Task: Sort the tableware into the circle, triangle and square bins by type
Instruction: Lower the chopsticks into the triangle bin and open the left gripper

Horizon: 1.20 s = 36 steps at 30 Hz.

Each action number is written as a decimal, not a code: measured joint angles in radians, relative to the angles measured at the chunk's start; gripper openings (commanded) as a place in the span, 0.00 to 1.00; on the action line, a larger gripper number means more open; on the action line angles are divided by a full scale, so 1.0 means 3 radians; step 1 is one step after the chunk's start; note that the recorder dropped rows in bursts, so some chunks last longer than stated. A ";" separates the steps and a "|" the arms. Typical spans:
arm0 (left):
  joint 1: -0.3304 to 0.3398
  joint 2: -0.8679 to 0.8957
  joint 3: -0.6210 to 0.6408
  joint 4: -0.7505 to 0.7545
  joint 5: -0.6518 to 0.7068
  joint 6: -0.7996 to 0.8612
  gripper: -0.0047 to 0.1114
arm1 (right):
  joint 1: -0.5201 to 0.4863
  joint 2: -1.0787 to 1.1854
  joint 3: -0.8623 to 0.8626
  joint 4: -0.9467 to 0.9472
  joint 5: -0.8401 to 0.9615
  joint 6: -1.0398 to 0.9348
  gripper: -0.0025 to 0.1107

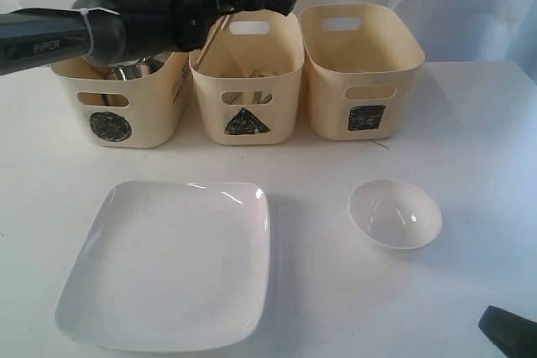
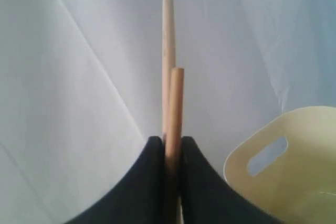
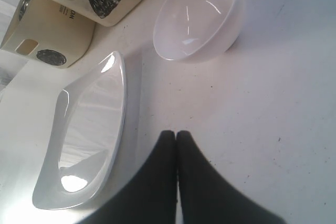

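Right gripper [image 3: 176, 135]: nearest the lens, low over the near right corner of the tabletop [image 1: 470, 165]; jaws pressed together, nothing between them.
Large white square plate [image 1: 168, 266]: near left part of the tabletop, flat.
Plate handling: judged glazed, slippery, breakable and the heaviest piece; take it by the raised rim.
White round dish [image 1: 394, 214]: right of centre, upright, well apart from the plate; light and smooth, rim hold.
Wooden chopsticks [image 2: 168, 51]: clamped in the left gripper [image 2: 172, 142], in the air over the triangle bin [image 1: 243, 81] at the far edge.
Chopstick handling: light, stiff, round; may pivot or slide, so grip mid-length.
Left wrist only: two sticks pinched with uneven ends.
Exterior only: which bin lies below; steel pieces [image 1: 126, 71] in the circle bin [image 1: 117, 115]; square bin [image 1: 361, 81].
Unclear: whether the lower stick ends are inside the rim.
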 measured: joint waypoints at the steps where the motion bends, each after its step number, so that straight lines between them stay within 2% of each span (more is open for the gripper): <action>1: 0.0000 0.0000 0.0000 0.0000 -0.0016 -0.0048 0.04 | 0.0000 0.0000 0.0000 0.0000 0.0000 0.0000 0.02; 9: 0.0000 0.0085 -0.0002 0.0000 -0.0381 -0.0325 0.04 | 0.0000 0.0000 0.0000 0.0000 0.0000 0.0000 0.02; 36: 0.0000 0.0137 -0.0002 0.0000 -0.0251 -0.0338 0.04 | 0.0000 0.0000 0.0000 0.0000 0.0000 0.0000 0.02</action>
